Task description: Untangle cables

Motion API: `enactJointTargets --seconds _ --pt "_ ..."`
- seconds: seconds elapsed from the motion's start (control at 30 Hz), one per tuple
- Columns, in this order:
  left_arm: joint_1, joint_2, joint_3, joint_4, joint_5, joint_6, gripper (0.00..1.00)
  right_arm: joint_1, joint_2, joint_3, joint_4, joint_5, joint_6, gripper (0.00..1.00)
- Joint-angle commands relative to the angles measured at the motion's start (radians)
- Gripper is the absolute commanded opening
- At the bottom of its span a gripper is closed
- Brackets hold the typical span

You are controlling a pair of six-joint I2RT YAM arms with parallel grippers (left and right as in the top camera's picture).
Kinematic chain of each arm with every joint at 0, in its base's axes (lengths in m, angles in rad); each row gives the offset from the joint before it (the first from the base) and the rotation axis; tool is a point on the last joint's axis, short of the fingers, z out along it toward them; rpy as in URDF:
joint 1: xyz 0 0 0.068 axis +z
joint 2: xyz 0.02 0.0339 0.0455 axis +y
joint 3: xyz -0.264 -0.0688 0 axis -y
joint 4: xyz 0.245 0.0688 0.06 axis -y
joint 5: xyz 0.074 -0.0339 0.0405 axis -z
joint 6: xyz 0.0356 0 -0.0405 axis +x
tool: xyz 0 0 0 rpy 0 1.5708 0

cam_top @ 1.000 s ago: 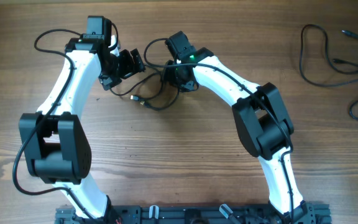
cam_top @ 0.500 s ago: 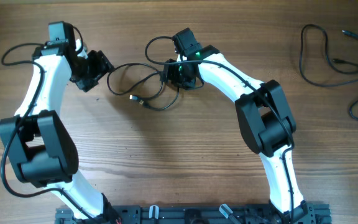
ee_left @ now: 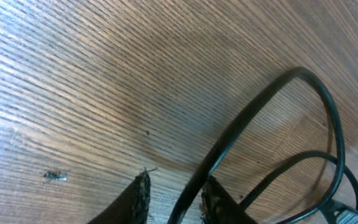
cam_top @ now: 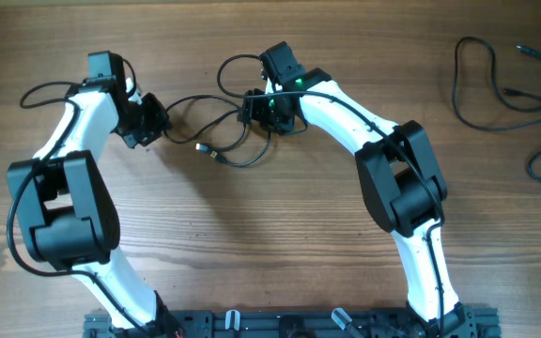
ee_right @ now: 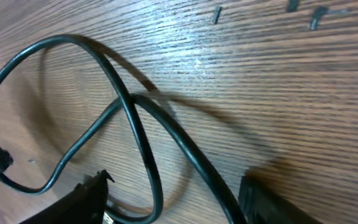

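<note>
**Both grippers are working at the tangled cable at the far middle of the table**

The looped cable (cam_top: 244,164) is lying on the wooden table (cam_top: 252,235) at the far middle, spreading between the two arms. Its small plug ends (cam_top: 210,150) are resting on the near side of the loops.

The left gripper (ee_left: 176,193) is sitting at the left end of this tangle, low over the wood. In the left wrist view its fingertips (ee_left: 140,198) are standing close together with one strand running up between them. The strand is pressing against one fingertip, while a sliver of wood is showing beside the other. Whether the jaws are actually clamping it cannot be told.

The right gripper (ee_right: 174,186) is hovering at the right end of the same tangle. Its jaws are standing wide apart and released. In the right wrist view two strands are crossing on the wood just ahead of its fingers (ee_right: 86,199), and one of them is passing loosely between them.

A second cable (cam_top: 456,84) is lying well apart at the far right of the table, sprawling in open curves away from both arms.
</note>
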Motion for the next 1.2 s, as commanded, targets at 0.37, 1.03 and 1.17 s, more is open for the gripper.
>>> enactJointTargets --seconds 0.37,1.03,1.17 --pt "-0.046 0.032 -0.019 0.018 0.257 -0.019 0.04 0.059 0.039 -0.002 0.034 0.094 -0.005 0.62" --pt "-0.046 0.032 -0.019 0.014 0.258 -0.018 0.5 0.054 0.02 -0.001 -0.002 0.146 -0.002 0.04" --pt "-0.046 0.032 -0.019 0.014 0.251 -0.018 0.87 0.008 -0.071 0.031 -0.055 0.146 -0.12 0.04"
